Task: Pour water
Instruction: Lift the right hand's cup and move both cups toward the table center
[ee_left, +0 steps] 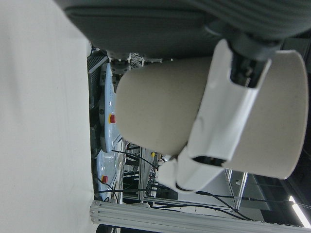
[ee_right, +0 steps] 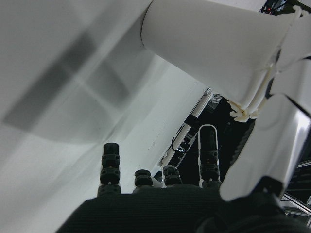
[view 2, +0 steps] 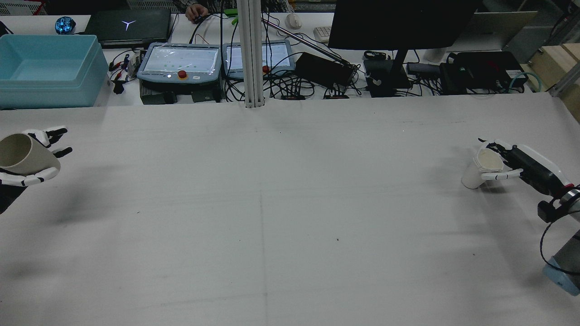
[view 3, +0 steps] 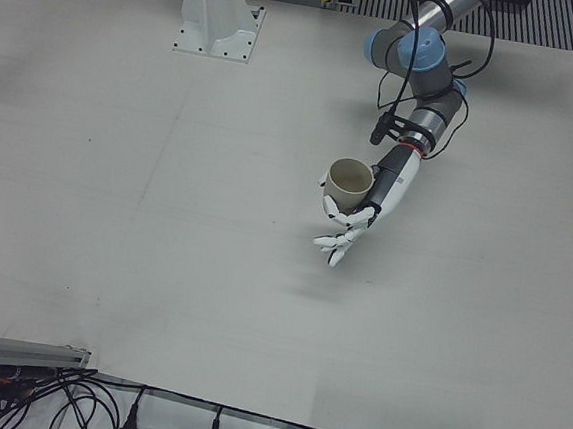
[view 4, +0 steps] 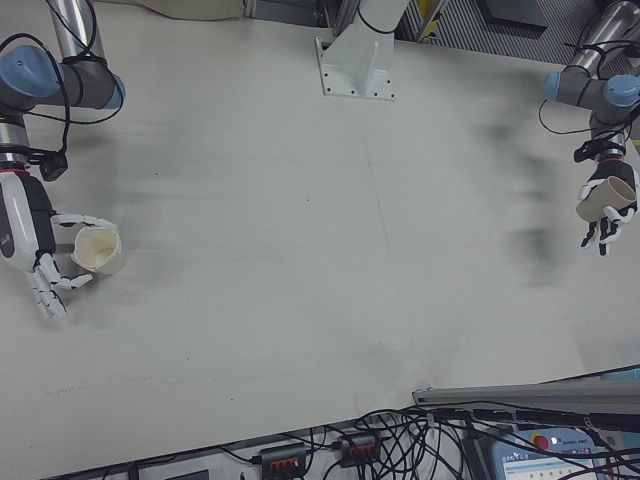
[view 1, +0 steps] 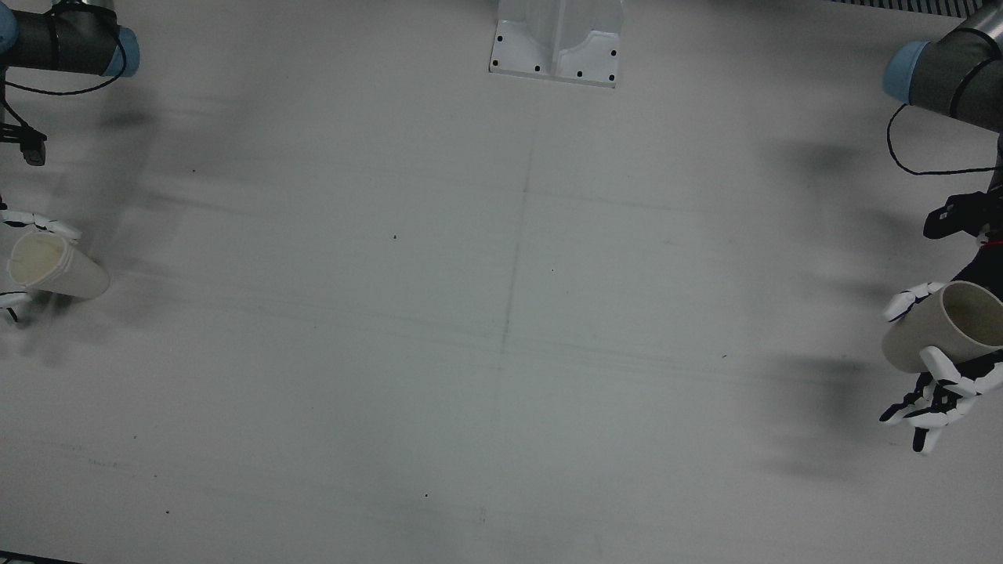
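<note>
My left hand (view 3: 370,204) is shut on a beige cup (view 3: 350,181) and holds it tilted above the table, mouth up and outward. It shows at the left edge of the rear view (view 2: 22,155) and at the right edge of the front view (view 1: 940,333). In the left hand view a finger lies across the cup (ee_left: 160,107). My right hand (view 2: 521,165) is shut on a white cup (view 2: 476,174) at the table's other side, low over the surface and tilted. Its cream inside shows in the right-front view (view 4: 97,250). Whether either cup holds water cannot be told.
The white table (view 2: 272,203) lies between the two hands. A white mount base (view 1: 556,47) stands at the robot's side. Beyond the far edge are a blue bin (view 2: 45,68), teach pendants (view 2: 179,61), cables and a monitor (view 2: 398,22).
</note>
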